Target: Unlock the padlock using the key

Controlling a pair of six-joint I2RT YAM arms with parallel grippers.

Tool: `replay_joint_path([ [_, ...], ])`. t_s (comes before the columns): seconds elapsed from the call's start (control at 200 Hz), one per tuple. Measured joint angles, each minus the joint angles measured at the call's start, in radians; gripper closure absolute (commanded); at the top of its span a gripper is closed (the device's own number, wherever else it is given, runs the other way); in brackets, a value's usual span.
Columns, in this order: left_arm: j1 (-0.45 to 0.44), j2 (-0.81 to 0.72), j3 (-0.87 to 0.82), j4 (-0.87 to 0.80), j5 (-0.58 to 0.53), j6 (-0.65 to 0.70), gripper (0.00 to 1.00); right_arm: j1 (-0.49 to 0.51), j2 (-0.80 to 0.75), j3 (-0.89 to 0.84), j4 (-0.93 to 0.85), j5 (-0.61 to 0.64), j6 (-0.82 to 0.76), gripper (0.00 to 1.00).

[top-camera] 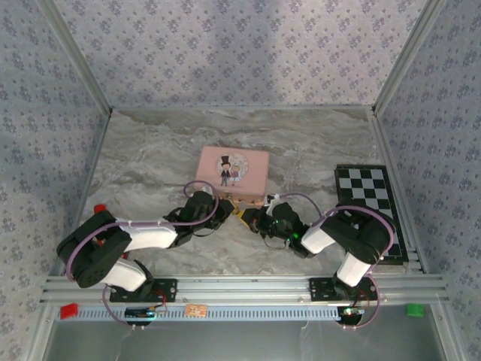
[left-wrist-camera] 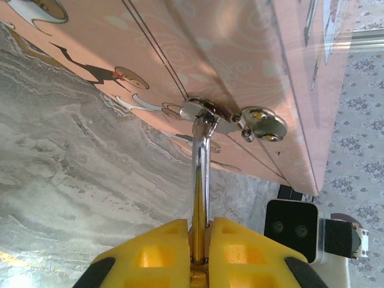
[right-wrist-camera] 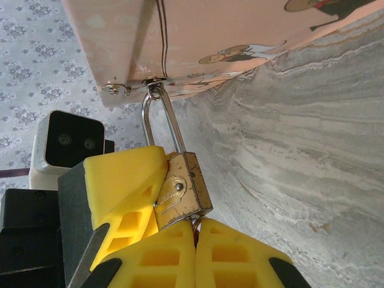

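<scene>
Right gripper (right-wrist-camera: 195, 249) pinched tight on what looks like the key (right-wrist-camera: 194, 222). Only a sliver shows, at the padlock (right-wrist-camera: 183, 191) base. Padlock's long axis runs straight on from those fingers. Left gripper (left-wrist-camera: 201, 234) clamps the body sideways. Beyond, shackle hooked through the tin (right-wrist-camera: 204, 30) hasp.

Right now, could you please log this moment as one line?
left pincer: shut on padlock | right pincer: shut on key below padlock | padlock: hanging from pink tin
</scene>
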Motion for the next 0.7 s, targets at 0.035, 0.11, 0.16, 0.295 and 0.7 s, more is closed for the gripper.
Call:
replay_joint_path([
  [0.035, -0.002, 0.000, 0.000, 0.000, -0.003, 0.000, 1.00, -0.004, 0.000, 0.000, 0.000, -0.005, 0.002, 0.94],
  [0.11, -0.013, 0.000, 0.000, 0.000, -0.021, 0.001, 1.00, -0.015, 0.002, 0.001, 0.000, -0.021, 0.003, 0.94],
  [0.16, -0.020, 0.000, 0.002, -0.003, -0.035, 0.001, 1.00, -0.023, 0.006, 0.001, 0.003, -0.035, 0.006, 0.94],
  [0.295, -0.037, 0.000, 0.013, -0.021, -0.072, 0.004, 1.00, -0.042, 0.017, 0.002, 0.015, -0.063, 0.010, 0.94],
  [0.7, -0.068, 0.082, 0.039, 0.040, -0.135, -0.001, 1.00, -0.076, 0.039, 0.008, 0.005, -0.071, 0.018, 0.91],
])
